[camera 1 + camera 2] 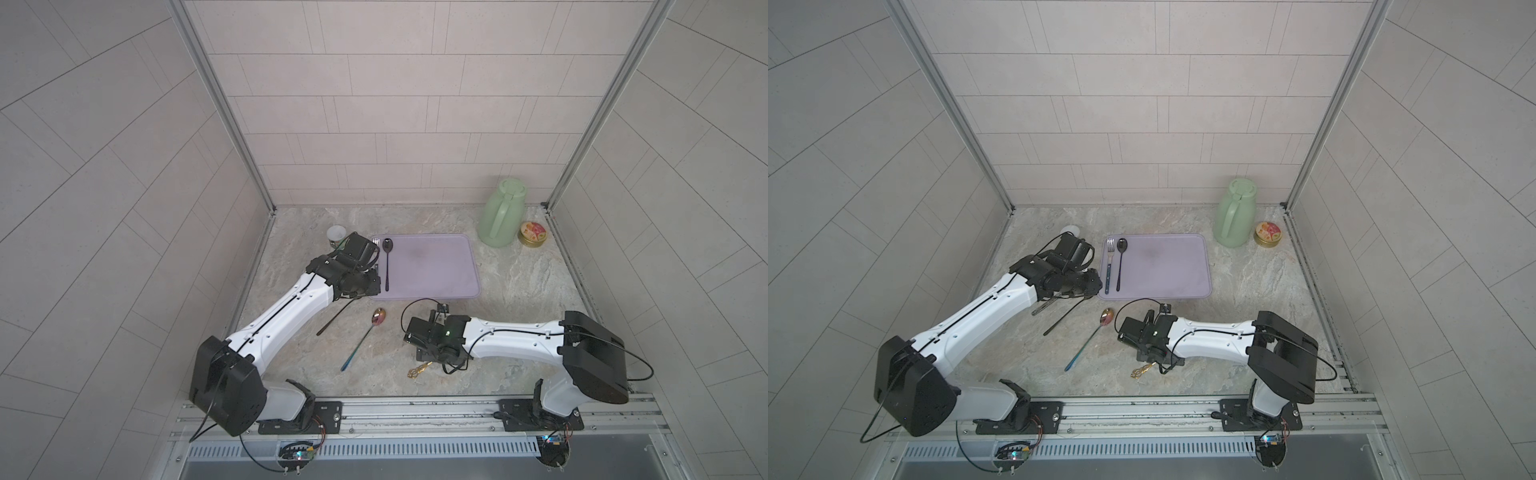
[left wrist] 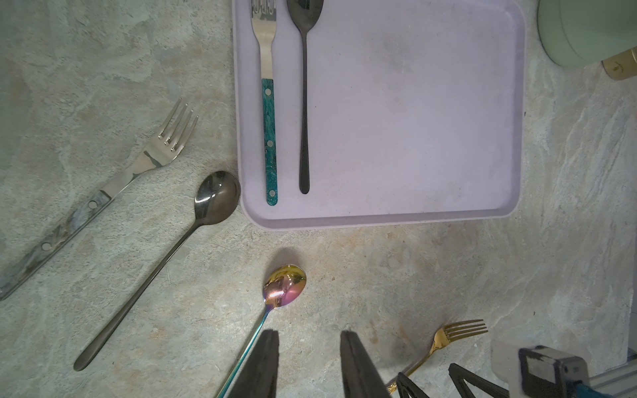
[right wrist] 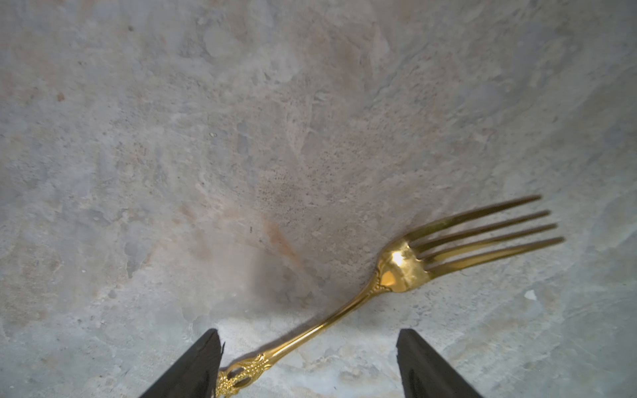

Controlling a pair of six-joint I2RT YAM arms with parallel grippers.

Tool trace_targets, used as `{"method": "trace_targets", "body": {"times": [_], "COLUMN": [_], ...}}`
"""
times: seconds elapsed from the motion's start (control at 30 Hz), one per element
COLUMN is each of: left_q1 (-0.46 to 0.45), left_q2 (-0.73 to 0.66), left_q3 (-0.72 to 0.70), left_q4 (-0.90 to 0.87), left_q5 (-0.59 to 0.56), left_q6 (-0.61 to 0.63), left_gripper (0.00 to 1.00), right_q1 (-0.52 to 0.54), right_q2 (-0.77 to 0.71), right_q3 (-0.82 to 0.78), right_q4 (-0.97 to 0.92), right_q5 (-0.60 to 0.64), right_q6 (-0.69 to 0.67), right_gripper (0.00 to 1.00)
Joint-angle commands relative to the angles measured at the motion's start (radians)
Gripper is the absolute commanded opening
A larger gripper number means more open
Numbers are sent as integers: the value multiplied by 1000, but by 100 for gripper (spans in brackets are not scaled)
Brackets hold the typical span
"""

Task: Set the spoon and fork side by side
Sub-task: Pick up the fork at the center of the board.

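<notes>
A teal-handled fork (image 2: 269, 138) and a black spoon (image 2: 304, 103) lie parallel, side by side, at one end of the lilac tray (image 2: 413, 120). On the table an iridescent spoon (image 1: 365, 336) lies near the tray's front edge. My left gripper (image 2: 308, 332) hovers open over the table beside this spoon's handle, holding nothing. A gold fork (image 3: 396, 265) lies flat on the table. My right gripper (image 3: 308, 336) is open wide above it, with the fork's ornate handle between the fingers, close to one fingertip (image 3: 210, 348).
A silver fork (image 2: 113, 186) with a grey handle and a second black spoon (image 2: 165, 262) lie on the table beside the tray, under my left arm. A green jug (image 1: 500, 214) and a small tin (image 1: 532, 234) stand at the back right; a white cup (image 1: 336, 237) stands back left.
</notes>
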Motion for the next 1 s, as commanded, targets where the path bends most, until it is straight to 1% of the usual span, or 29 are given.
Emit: {"method": "trace_targets", "body": {"times": [0.0,0.23,0.37,0.5,0.53,0.6,0.77,0.97], "left_q1": [4,5,5,4,5,4,5,5], "left_q2": [-4,-4,-7,-7,-9,-13,-13,-16], "left_q3": [-14,-24,-32,-30,-30,-31,-31,-37], "left_q4": [0,7,12,11,12,15,14,14], "left_q5": [-7,-7,-7,2,4,4,9,10], "left_q6": [-7,-5,-5,-4,-4,-3,-1,0], "left_gripper": [33,33,33,33,33,33,33,33], "right_q1": [5,0,0,2,1,1,-8,-18], "right_q2": [11,37,63,83,92,112,130,118], "right_q3": [3,-7,-8,-5,0,13,24,-4], "right_q4": [-9,2,24,61,60,53,50,67], "right_q5": [22,3,-22,-53,-54,-54,-60,-66], "right_q6": [23,42,35,19,14,3,-18,-16], "right_gripper": [84,83,77,61,58,48,30,23]}}
